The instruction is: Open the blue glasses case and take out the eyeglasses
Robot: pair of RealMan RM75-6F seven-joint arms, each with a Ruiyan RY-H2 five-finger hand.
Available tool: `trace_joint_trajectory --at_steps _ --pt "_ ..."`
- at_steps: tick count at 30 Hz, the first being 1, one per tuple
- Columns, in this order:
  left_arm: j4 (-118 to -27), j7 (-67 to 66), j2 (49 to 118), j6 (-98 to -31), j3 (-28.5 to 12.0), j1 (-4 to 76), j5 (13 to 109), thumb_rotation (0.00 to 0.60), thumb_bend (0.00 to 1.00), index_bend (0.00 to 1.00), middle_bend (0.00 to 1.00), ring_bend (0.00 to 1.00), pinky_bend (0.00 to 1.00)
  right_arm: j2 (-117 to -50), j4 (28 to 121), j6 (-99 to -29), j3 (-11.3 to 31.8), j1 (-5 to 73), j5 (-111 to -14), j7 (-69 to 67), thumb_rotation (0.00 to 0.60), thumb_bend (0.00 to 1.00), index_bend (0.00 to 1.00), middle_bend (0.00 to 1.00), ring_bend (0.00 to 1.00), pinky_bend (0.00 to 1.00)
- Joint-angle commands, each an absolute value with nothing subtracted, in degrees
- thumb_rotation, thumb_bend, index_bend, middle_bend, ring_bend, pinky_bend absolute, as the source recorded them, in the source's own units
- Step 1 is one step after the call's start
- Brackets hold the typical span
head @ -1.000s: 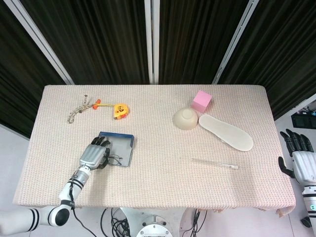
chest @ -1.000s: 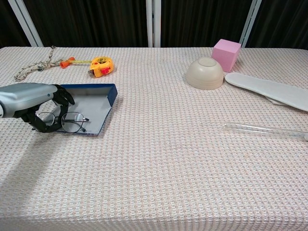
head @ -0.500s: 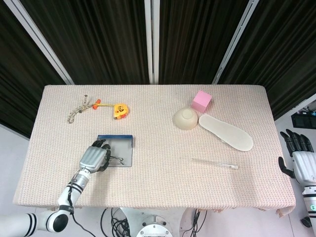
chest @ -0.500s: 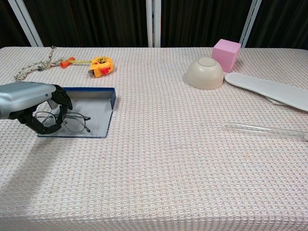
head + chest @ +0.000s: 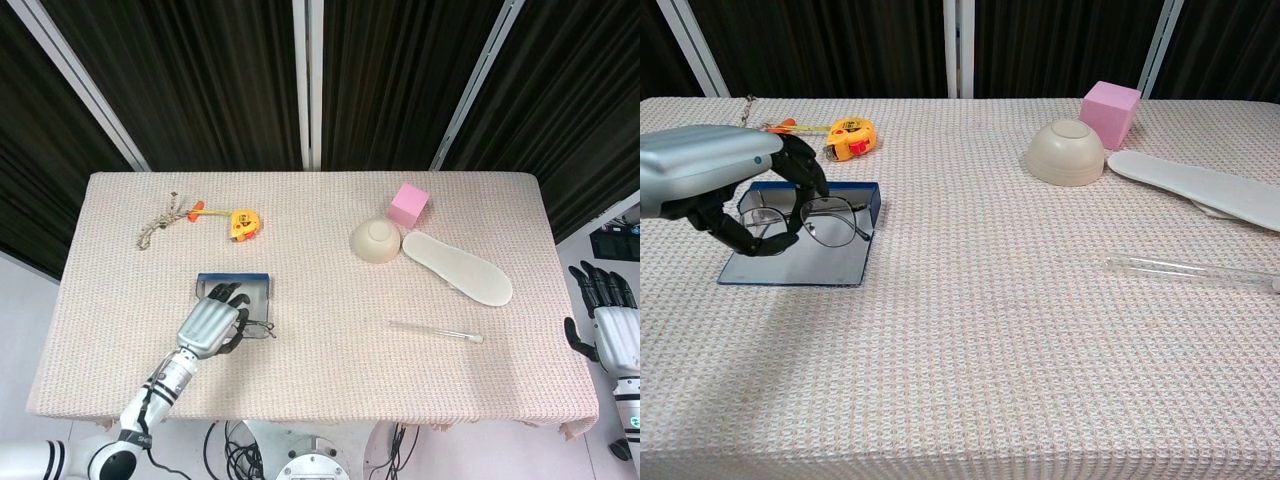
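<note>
The blue glasses case (image 5: 825, 262) (image 5: 256, 287) lies open and flat on the left part of the table. My left hand (image 5: 725, 185) (image 5: 210, 322) hovers above it and holds the thin-framed eyeglasses (image 5: 830, 220) (image 5: 258, 328), which hang clear of the case in the air. The hand covers much of the case in the head view. My right hand (image 5: 611, 322) stays off the table's right edge with its fingers spread and nothing in it; the chest view does not show it.
A yellow tape measure (image 5: 851, 137) and a rope with an orange end (image 5: 165, 221) lie behind the case. A beige bowl (image 5: 1065, 152), pink cube (image 5: 1110, 111), white insole (image 5: 1200, 184) and clear tube (image 5: 1190, 269) sit on the right half.
My left hand has risen from the case and moved right, lifting the eyeglasses out. The case shifted and now lies square to the table edge. The right hand has not moved.
</note>
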State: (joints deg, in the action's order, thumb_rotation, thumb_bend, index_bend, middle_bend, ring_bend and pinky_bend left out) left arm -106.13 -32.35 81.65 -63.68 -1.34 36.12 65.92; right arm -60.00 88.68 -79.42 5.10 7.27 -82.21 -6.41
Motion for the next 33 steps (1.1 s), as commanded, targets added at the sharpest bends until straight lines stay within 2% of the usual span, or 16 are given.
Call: trace_joint_trajectory --at_steps 1,13,21,22,23,25,26,27,28,29,33 --pt "-107.97 -34.29 82.47 -62.76 -0.97 36.93 65.89 0.6 0.47 0.85 0.25 0.07 0.14 -60.0 88.37 -79.52 5.05 7.16 -82.26 -6.74 0.6 0.45 0.0 0.0 0.0 0.0" --pt "-103.78 -40.32 90.91 -56.49 -0.55 41.65 62.34 0.6 0.47 0.86 0.25 0.07 0.14 -60.14 86.96 -79.92 4.99 6.61 -82.15 -8.7 0.6 0.45 0.0 0.0 0.0 0.0" --pt "-99.77 -41.56 95.05 -56.43 0.62 42.69 65.01 0.6 0.46 0.84 0.25 0.07 0.14 -60.27 85.75 -79.91 4.94 6.14 -81.68 -9.98 0.6 0.45 0.0 0.0 0.0 0.0" --pt "-99.56 -40.71 94.98 -56.11 0.93 42.71 65.94 0.6 0.45 0.79 0.25 0.07 0.14 -60.29 85.56 -79.9 4.96 6.09 -81.6 -10.15 0.6 0.45 0.0 0.0 0.0 0.0" --pt "-99.47 -39.93 94.78 -55.74 1.15 42.75 66.62 0.6 0.43 0.69 0.23 0.07 0.14 -60.32 85.45 -79.88 4.96 6.06 -81.56 -10.24 0.6 0.45 0.0 0.0 0.0 0.0" --pt "-99.26 -38.31 94.3 -55.07 1.6 42.84 68.16 0.6 0.39 0.45 0.2 0.07 0.13 -60.4 85.29 -79.82 4.94 6.05 -81.6 -10.34 0.6 0.45 0.0 0.0 0.0 0.0" --pt "-99.15 -37.85 94.08 -54.86 1.76 42.88 68.65 0.6 0.35 0.25 0.17 0.07 0.13 -60.43 85.28 -79.82 4.92 6.07 -81.69 -10.32 0.6 0.45 0.0 0.0 0.0 0.0" --pt "-99.09 -37.34 93.82 -54.7 1.85 42.88 69.02 0.6 0.34 0.18 0.15 0.07 0.13 -60.45 85.31 -79.85 4.91 6.09 -81.79 -10.25 0.6 0.45 0.0 0.0 0.0 0.0" --pt "-99.07 -36.94 93.71 -54.75 1.86 42.8 69.25 0.6 0.31 0.05 0.12 0.07 0.12 -60.46 85.36 -79.87 4.91 6.12 -81.87 -10.16 0.6 0.45 0.0 0.0 0.0 0.0" --pt "-99.04 -36.6 93.57 -54.74 1.9 42.73 69.4 0.6 0.29 0.01 0.1 0.07 0.12 -60.46 85.44 -79.89 4.93 6.14 -81.93 -10.05 0.6 0.45 0.0 0.0 0.0 0.0" --pt "-99.37 -35.14 92.55 -54.29 2.22 42.54 69.8 0.6 0.25 0.0 0.09 0.07 0.11 -60.37 85.96 -79.98 5.0 6.22 -82.08 -9.53 0.6 0.45 0.0 0.0 0.0 0.0"
